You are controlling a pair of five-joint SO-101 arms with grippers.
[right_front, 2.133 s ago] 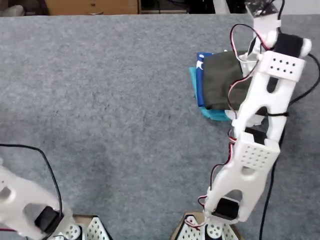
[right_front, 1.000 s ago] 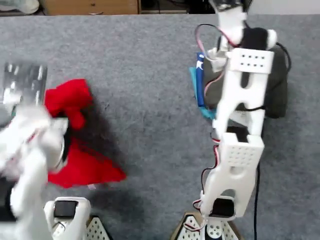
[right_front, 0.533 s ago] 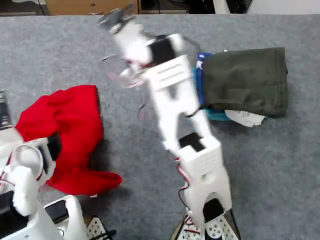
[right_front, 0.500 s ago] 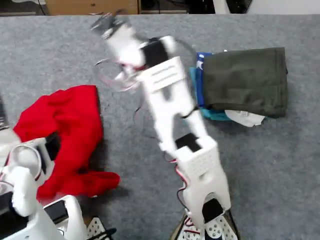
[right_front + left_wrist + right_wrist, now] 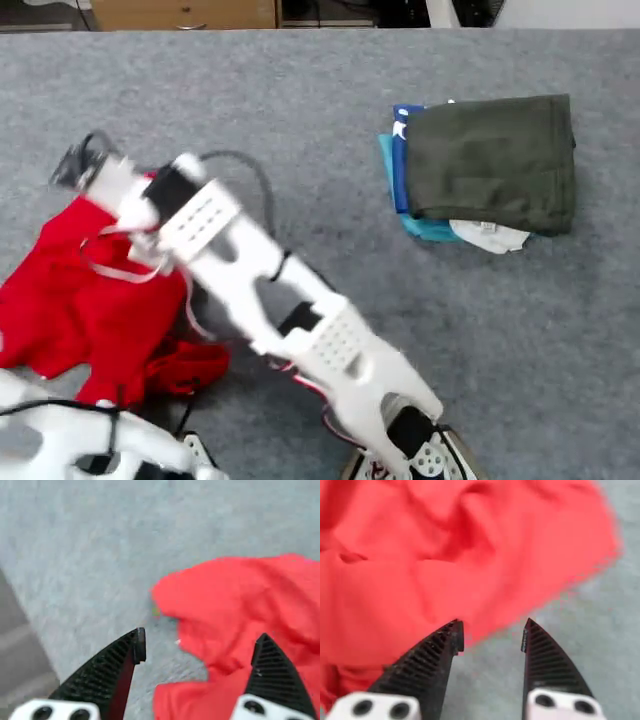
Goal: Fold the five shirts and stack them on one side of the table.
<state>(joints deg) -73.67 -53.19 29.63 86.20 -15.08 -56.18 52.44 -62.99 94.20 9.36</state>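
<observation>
Under our right claw (image 5: 491, 630) lies the red shirt (image 5: 420, 555), crumpled and unfolded. The claw's 2 fingers stand apart with nothing between them, and through the gap we see the shirt's edge meeting the grey table (image 5: 600, 630). Most of the red cloth spreads beyond the fingertips, bunched in soft folds. From the high view, our right arm (image 5: 270, 300) stretches slantwise from its base at the near edge of the table. The claw at its end hangs over the far edge of the shirt, and we cannot tell whether it touches the cloth.

Our left claw (image 5: 200, 645) is also spread wide and holds nothing. Just past its fingertips we see a rounded lobe of the red shirt with bare table beside it. 1 fingertip sits over red cloth, the other over grey table. Our left arm (image 5: 80, 450) sits low at the near corner, close beside the shirt's near edge.

Well apart from both claws, far to the right of the right claw in the high view, rests the stack of folded shirts (image 5: 520, 120). An olive-green shirt (image 5: 490, 165) lies on top. Beneath it the edges of a blue shirt (image 5: 402, 165), a teal shirt (image 5: 430, 228) and a white shirt (image 5: 487, 236) peek out, so 4 layers show.
</observation>
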